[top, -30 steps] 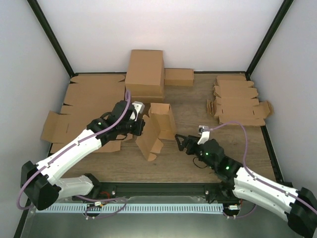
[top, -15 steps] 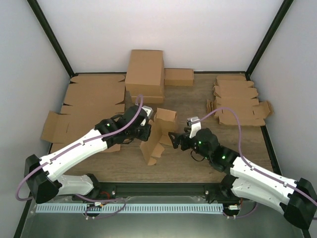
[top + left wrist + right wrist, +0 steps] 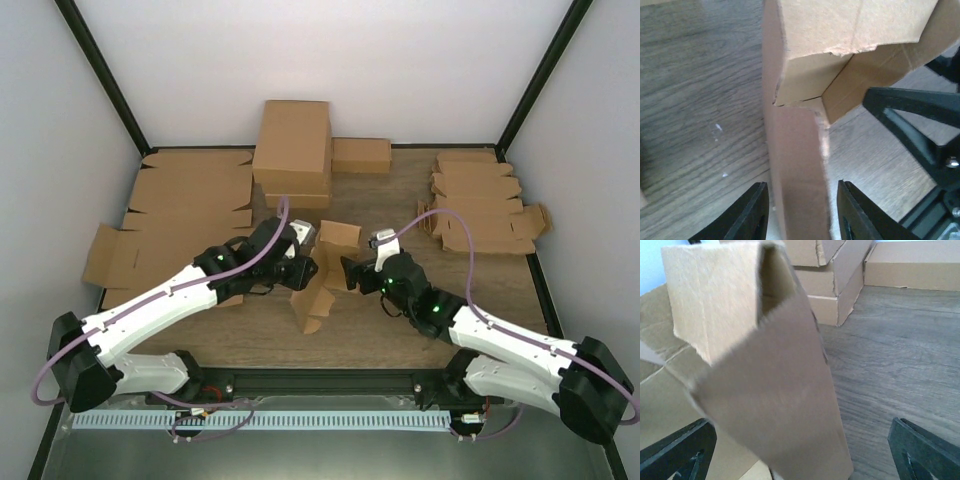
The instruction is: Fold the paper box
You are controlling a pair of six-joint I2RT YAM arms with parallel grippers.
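L gripper: jaws apart, straddling a panel of the paper box, slim gap at one finger. R gripper: jaws wide, box betw. them, no contact seen. Box stands half-formed betw. both tools on wood table. Stacked cartons beyond R.

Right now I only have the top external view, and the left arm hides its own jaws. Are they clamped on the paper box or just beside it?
Observer: In the left wrist view, the left gripper has its jaws either side of one wall of the paper box, with a sliver of gap showing, so it is not clamped.
Operator: And the right one?
Observer: In the right wrist view, the right gripper has its jaws wide open, with the box standing between them and not closed on.
Operator: Is the box closed at the top?
Observer: No. The right wrist view shows its upper end gaping, hollow inside.
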